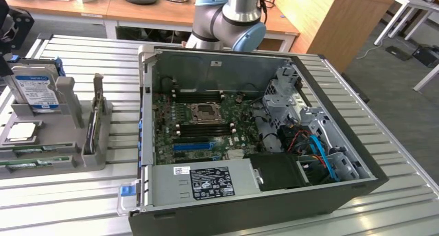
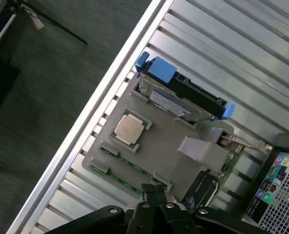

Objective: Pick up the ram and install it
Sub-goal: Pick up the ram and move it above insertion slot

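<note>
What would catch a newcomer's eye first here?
The open computer case sits mid-table, its green motherboard bared, with the arm behind it. At the exterior view's left, a grey holder carries a blue-labelled hard drive, a processor chip and the ram. The shut claw hangs above that holder.

Nothing was legible. The black label (image 1: 211, 183) on the power supply (image 1: 168, 187) had white print and marks, too small to read. White sticker (image 1: 181, 169) beside it: unreadable. Blue-and-white label (image 1: 36, 92) on the hard drive (image 1: 20, 74): print unreadable. The small white sticker (image 1: 216, 63) on the case wall (image 1: 226, 71) was unreadable too.
</note>
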`<state>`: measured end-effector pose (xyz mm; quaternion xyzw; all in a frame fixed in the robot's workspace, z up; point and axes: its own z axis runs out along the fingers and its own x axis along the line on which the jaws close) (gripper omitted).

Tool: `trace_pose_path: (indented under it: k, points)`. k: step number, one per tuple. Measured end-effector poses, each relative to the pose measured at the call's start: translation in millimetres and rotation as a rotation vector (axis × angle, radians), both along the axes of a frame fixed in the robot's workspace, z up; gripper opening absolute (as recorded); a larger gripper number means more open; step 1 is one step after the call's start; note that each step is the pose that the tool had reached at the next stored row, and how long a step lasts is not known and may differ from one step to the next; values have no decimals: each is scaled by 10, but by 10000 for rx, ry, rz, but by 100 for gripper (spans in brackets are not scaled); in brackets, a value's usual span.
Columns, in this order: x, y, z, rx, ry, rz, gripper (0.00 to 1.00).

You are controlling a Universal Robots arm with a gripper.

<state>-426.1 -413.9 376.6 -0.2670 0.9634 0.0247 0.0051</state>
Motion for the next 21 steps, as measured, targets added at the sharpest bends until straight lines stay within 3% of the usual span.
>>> trace_pose_path:
  k: [21]
  points:
    - [0, 0, -22, 0, 0, 3520, 11]
